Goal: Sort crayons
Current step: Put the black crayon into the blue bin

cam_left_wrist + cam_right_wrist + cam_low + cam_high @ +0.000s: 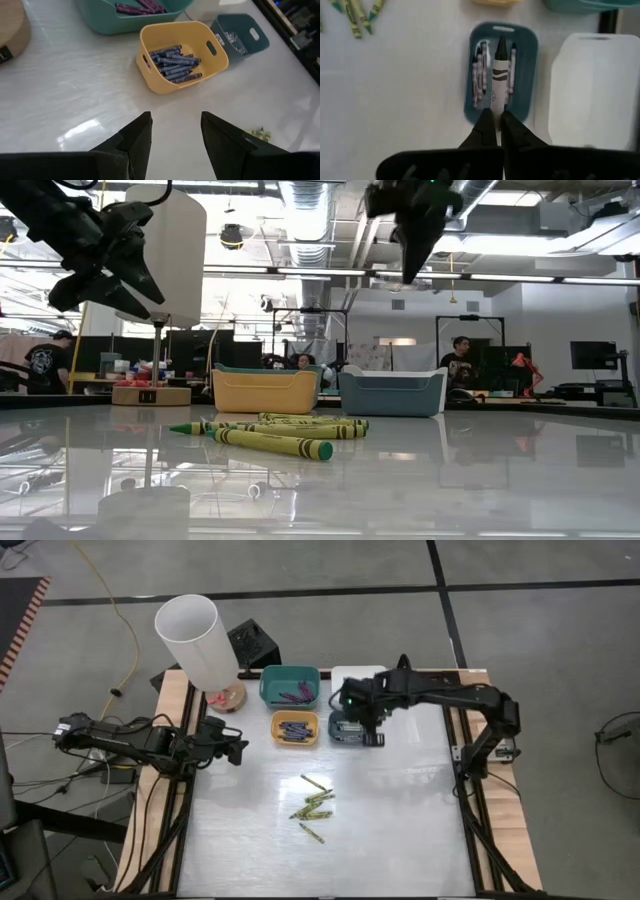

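Two dark arms reach over a pale desk (400, 830) seen from above. At the left edge, the left gripper (238, 749) hovers with its fingers spread and empty. In the lower middle lies a loose cluster of yellow-green crayons (314, 804). Above them, a yellow bin (295, 727) holds blue crayons and a teal bin (290, 686) holds purple ones. Right of centre, the right gripper (494, 120) has its fingers pinching a grey crayon (499, 70) over the blue bin (530, 60). Label print on the wrappers is too small to read.
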Tool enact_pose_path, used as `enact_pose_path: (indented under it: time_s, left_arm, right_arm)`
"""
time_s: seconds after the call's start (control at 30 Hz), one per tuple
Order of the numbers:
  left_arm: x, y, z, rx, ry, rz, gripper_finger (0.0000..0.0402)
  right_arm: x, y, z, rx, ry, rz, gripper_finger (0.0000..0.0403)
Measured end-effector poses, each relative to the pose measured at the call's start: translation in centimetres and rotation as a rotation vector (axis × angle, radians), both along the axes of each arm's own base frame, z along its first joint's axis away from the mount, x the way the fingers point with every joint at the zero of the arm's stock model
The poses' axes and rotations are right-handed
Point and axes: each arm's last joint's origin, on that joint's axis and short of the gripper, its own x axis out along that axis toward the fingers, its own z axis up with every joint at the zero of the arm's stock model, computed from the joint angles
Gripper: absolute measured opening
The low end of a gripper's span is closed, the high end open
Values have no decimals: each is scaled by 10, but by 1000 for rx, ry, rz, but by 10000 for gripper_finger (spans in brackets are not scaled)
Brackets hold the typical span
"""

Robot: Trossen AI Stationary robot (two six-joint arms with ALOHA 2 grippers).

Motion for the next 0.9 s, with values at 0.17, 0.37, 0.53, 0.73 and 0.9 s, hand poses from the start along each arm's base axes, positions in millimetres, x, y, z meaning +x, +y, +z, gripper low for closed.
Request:
enact_pose_path:
  time_s: [0.17, 0.37, 0.53, 0.73, 0.9]
  left_arm:
    - [0, 1, 0, -15, -23, 45, 160]
    - [0, 1, 0, -3, -26, 64, 160]
    - [-1, 2, 1, 20, -30, 91, 160]
    - [-1, 2, 1, 31, -28, 95, 160]
    - [-1, 2, 1, 30, -28, 95, 160]
  right_arm:
    - [4, -30, -25, 40, -49, 27, 2]
    - [3, -48, -64, 36, -45, 38, 2]
    - [7, -50, -95, 51, -110, 60, 2]
    - [10, -49, -117, 35, -193, 48, 2]
    - [10, -49, -135, 46, -226, 14, 2]
